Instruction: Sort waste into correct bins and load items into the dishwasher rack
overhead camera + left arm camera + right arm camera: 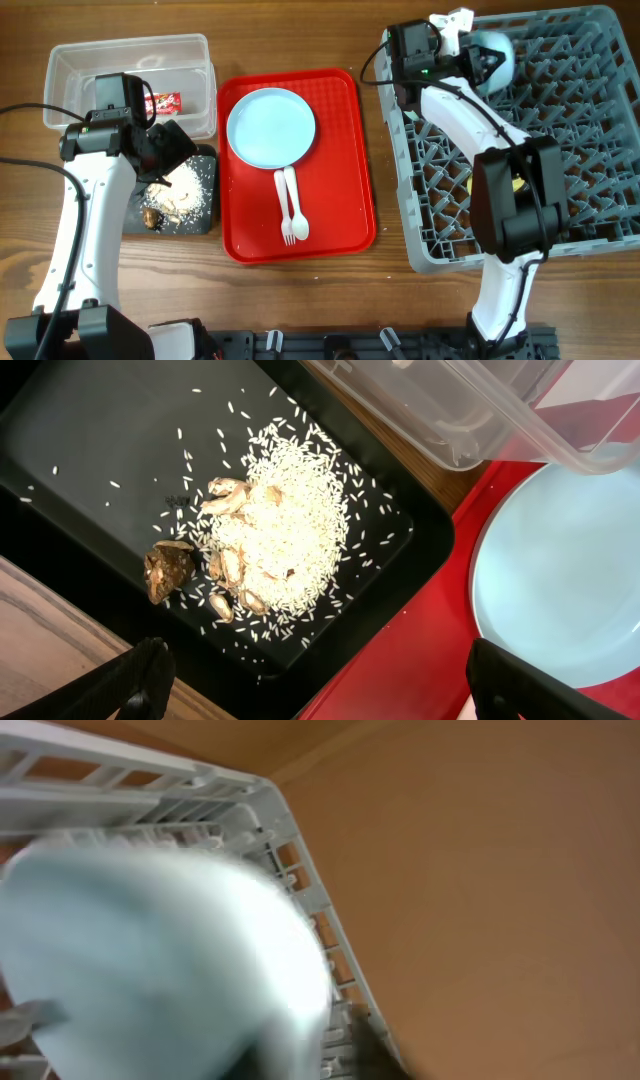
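From overhead, the left pincer (172,158) hung over the black tray (200,225), which sat on the table (300,300) just below the clear tub (60,60). Food scraps (175,195) lay heaped in the black tray, and a red wrapper (162,101) lay inside the clear tub. Beside both bins, the red tray (350,200) carried the pale blue plate (271,126), with the white fork (285,210) and spoon (297,210) side by side just below it. The right arm reached across the dishwasher rack (560,120) to its far edge. There the right pincer (478,52) met a pale bowl (497,58), but the arm hid how the fingers sat.

In the left wrist view, the left pincer (318,660) was spread wide, its dark fingers (140,680) at the bottom corners with nothing between them. Below it, rice and brown pieces of the food scraps (280,530) were piled near the middle of the black tray (90,430). A corner of the clear tub (480,410) showed at the top right. The red tray (400,660) and the plate (560,570) lay to the right.

In the right wrist view, the bowl (150,970) was a blurred pale shape filling the left side, close against the camera. The rack's grey rim (300,890) ran behind it and the table (480,870) lay beyond. I cannot tell whether this pincer was closed on the bowl.
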`<state>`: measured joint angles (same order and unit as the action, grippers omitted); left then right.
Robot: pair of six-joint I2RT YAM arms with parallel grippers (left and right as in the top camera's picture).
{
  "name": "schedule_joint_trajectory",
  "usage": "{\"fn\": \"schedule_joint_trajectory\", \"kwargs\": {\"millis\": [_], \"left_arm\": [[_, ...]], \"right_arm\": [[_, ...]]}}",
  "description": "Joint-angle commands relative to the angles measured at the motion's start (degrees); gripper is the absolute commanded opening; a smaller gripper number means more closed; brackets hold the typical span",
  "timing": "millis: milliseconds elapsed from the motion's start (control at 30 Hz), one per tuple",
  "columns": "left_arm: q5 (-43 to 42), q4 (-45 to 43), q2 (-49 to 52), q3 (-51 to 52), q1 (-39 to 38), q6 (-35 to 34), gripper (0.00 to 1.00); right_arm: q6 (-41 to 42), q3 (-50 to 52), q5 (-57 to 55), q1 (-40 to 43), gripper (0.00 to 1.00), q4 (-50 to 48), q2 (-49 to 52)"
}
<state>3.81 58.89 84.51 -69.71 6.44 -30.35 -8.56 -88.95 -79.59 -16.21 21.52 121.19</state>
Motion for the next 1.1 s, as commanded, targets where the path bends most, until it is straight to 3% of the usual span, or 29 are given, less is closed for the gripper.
{"fn": "schedule_joint_trajectory", "kwargs": {"millis": [0, 67, 133, 267, 333, 400, 433, 567, 700, 800, 933, 1067], "left_arm": [[0.74, -0.20, -0.94, -0.15, 0.17, -0.57, 0.95], [0.74, -0.17, -0.94, -0.15, 0.17, -0.57, 0.95], [0.74, -0.20, -0.94, -0.15, 0.17, -0.57, 0.95], [0.74, -0.22, -0.94, -0.15, 0.17, -0.55, 0.95], [0.74, -0.22, -0.94, -0.15, 0.17, -0.52, 0.96], [0.74, -0.20, -0.94, -0.15, 0.17, -0.13, 0.99], [0.74, -0.17, -0.94, -0.15, 0.17, -0.13, 1.00], [0.74, -0.33, -0.94, -0.15, 0.17, -0.15, 1.00], [0.74, -0.37, -0.94, -0.15, 0.17, -0.13, 1.00], [0.74, -0.33, -0.94, -0.15, 0.17, -0.13, 1.00], [0.74, -0.26, -0.94, -0.15, 0.17, -0.13, 1.00], [0.74, -0.26, -0.94, -0.15, 0.17, -0.13, 1.00]], "right_arm": [[-0.15, 0.48, 2.38, -1.11, 0.62, 0.79, 0.79], [3.39, 0.48, 7.30, -1.18, 0.67, 4.09, -2.49], [7.10, 0.48, 18.99, -1.18, 0.74, 10.12, -7.80], [7.04, 0.46, 44.37, -1.20, 0.88, 20.22, -20.74], [7.30, 0.46, 63.98, -1.38, 0.87, 24.15, -25.77], [14.49, 0.46, 90.97, -2.75, 0.78, 27.87, -27.98], [16.72, 0.48, 95.84, -4.42, 0.78, 29.38, -27.43], [20.37, 0.48, 96.50, -15.91, 0.78, 34.84, -22.01], [35.80, 0.48, 90.49, -27.39, 0.78, 34.40, -10.01], [42.05, 0.48, 88.17, -29.79, 0.76, 32.98, -3.04], [47.80, 0.48, 81.92, -30.01, 0.59, 31.39, 1.25], [47.54, 0.48, 82.25, -30.03, 0.54, 31.47, 2.75]]}}
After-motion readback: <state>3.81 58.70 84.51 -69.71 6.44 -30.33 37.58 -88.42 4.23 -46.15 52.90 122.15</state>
